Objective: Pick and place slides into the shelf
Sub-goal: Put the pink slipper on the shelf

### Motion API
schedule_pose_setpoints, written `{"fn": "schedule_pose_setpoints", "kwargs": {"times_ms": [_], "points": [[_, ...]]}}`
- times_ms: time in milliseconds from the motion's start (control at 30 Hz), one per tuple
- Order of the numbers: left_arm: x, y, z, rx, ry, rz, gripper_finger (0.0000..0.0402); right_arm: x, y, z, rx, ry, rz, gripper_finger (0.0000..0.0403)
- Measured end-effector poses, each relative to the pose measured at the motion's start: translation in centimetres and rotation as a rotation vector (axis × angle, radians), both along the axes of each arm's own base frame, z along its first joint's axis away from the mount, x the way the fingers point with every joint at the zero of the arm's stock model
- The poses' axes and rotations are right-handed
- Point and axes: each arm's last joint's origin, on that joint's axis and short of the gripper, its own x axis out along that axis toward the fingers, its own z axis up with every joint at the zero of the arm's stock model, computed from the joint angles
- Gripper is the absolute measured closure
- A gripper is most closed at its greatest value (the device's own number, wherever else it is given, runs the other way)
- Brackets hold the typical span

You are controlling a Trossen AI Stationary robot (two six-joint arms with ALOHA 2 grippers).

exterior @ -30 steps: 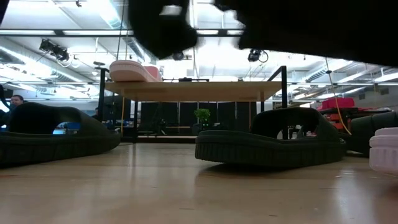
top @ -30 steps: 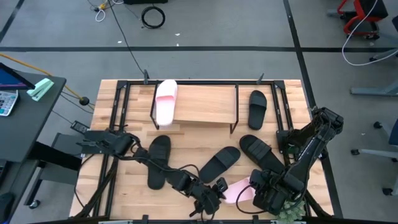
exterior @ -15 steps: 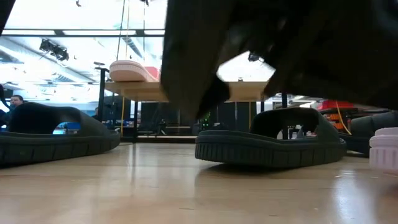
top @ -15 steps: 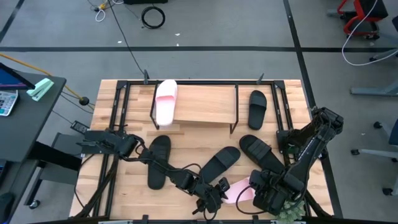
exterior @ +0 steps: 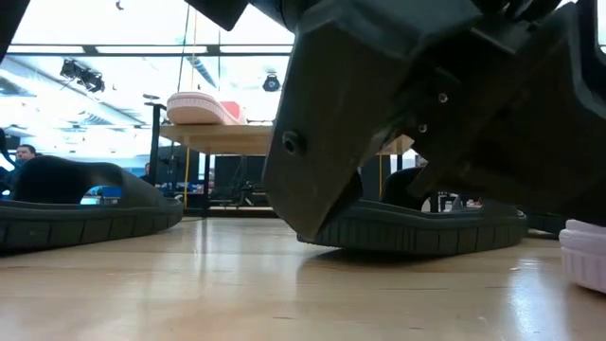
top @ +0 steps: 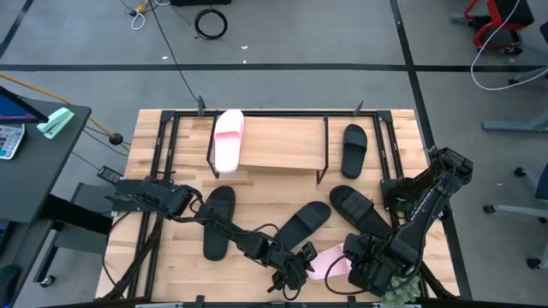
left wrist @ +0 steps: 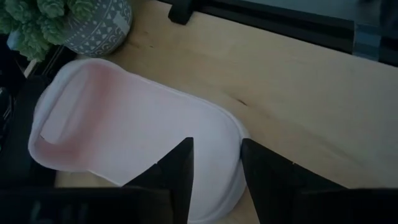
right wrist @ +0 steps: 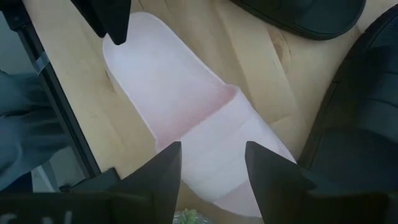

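Note:
A pale pink slide (top: 328,261) lies sole down near the table's near edge. My left gripper (left wrist: 216,177) is open over its heel end, low at the table (exterior: 312,223). My right gripper (right wrist: 214,171) is open above its strap (right wrist: 239,140), touching nothing. A second pink slide (top: 228,137) lies on the shelf (top: 282,141), at the plank's left end. Several black slides lie on the table: two (top: 217,221) (top: 302,224) in the middle, one (top: 360,208) farther right, one (top: 354,147) right of the shelf. My left gripper comes down slanting at the pink slide's heel end (left wrist: 214,134). One finger (left wrist: 177,171) stands over the footbed and the other (left wrist: 264,177) over the rim's outer side. Whether either finger touches the slide I cannot tell.
A potted plant (left wrist: 81,22) stands at the near right corner, close to the pink slide. Black frame bars (top: 163,150) run along the table's left and right sides. In the low view two black slides (exterior: 85,204) (exterior: 417,227) lie between the camera and the shelf.
My left gripper has moved toward the table's right and down toward the pink slide's heel end, filling the low view. The pink slide's part at the low view's right edge sits lower than half a second ago.

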Motion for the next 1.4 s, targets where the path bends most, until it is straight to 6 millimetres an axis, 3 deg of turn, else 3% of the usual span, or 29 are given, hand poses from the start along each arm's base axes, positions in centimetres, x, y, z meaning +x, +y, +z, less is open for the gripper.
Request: {"fn": "schedule_pose_setpoints", "kwargs": {"times_ms": [1000, 1400], "points": [[-0.6, -0.7, -0.4, -0.039, 0.045, 0.032, 0.0287, 0.0, 0.0, 0.0, -0.014, -0.018, -0.003, 0.0218], [0.1, 0.6, -0.4, -0.069, 0.053, 0.069, 0.0292, 0.1, 0.0, 0.0, -0.015, -0.019, -0.003, 0.0218]]}}
